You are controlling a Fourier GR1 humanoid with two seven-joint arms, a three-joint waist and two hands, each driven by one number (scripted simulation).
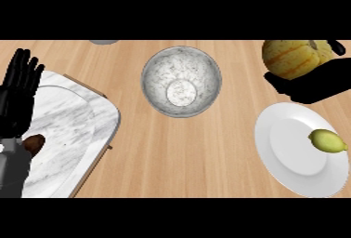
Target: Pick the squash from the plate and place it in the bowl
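A yellow, orange-striped squash (295, 58) is lifted at the upper right, above the counter beyond the plate, with my right hand (312, 86) curled under and round it. The white plate (291, 153) lies at the right and carries a lemon (328, 141) near its right side. A grey marbled bowl (181, 81) stands at the top centre, left of the squash, with nothing in it. My left hand (19, 88) rests open at the far left edge, fingers up.
A marble slab on a wooden board (68, 125) fills the left side under my left forearm, with a small brown object (33, 143) on it. A grey item (104, 42) peeks in at the top edge. Bare wood lies between bowl and plate.
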